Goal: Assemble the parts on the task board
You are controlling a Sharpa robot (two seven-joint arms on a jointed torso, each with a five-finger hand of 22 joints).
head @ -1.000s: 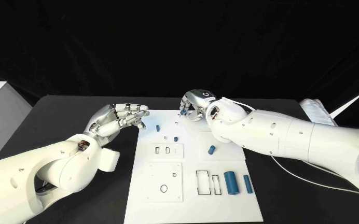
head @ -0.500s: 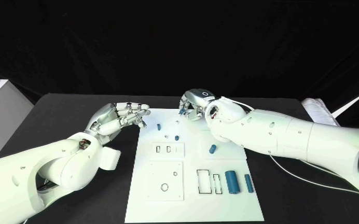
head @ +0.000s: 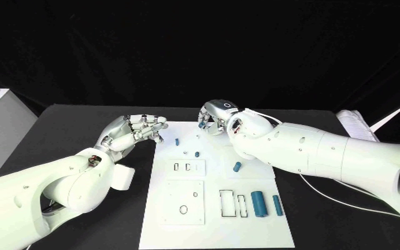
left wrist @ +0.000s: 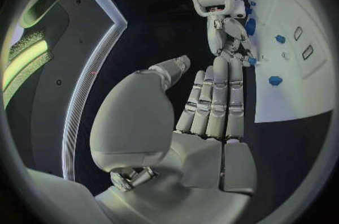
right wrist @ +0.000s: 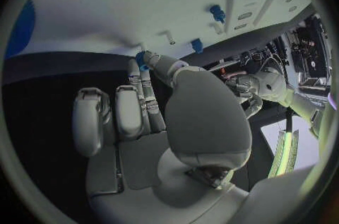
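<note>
You have one white task board (head: 217, 215) lying flat in the middle of the black table (head: 75, 122); on it you can count about seven small blue parts; two long cylinders (head: 258, 202) stand side by side near the board's right edge, a short one (head: 237, 166) lies above them, and three small ones, among them a peg (head: 177, 142), sit toward the far end; several rectangular slots and round holes are cut into the smooth board. Your right hand (head: 218, 117) hovers over the board's far edge, silver fingers curled down, pinching a small blue part (right wrist: 140, 59) at the fingertips. Your left hand (head: 133, 131) hangs just off the board's left edge, fingers bent inward and holding nothing.
</note>
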